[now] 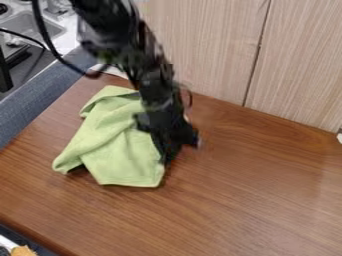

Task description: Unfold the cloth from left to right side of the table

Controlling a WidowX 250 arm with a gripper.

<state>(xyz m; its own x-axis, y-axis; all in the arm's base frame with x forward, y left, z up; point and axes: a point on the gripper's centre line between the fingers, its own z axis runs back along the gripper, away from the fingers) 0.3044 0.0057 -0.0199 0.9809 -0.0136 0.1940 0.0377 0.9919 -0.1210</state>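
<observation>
One layer, drawn low and to the right

The brown wooden table [260, 200] spans most of the view, and its back edge meets a pale wood-grain panel [207, 50]. The black robot arm [157, 90] slants down from the top edge, over the back left part of the table.

Below it lies the light green cloth [120, 155], rumpled and partly folded over itself, near the table's back left corner. The step in hand looks to be getting hold of its right side so that it can be drawn open across the table.

The pincer [167, 157] is down at the cloth's right border. Whether it is released or clenched on the fabric I cannot tell, so the hold needs checking before any pull.

A good grasp here would take just the upper layer; pinching several would drag the whole bundle along, creases included. A small lift should be enough to free that layer, followed by a slow, low sweep towards the table's right edge, well off the panel.

Smaller still, the flap at the lower left [67, 162] sits tucked and raised, and would probably want a second pull. The front right corner [155, 182] lies fairly flat and could make a handy alternative grip.
</observation>
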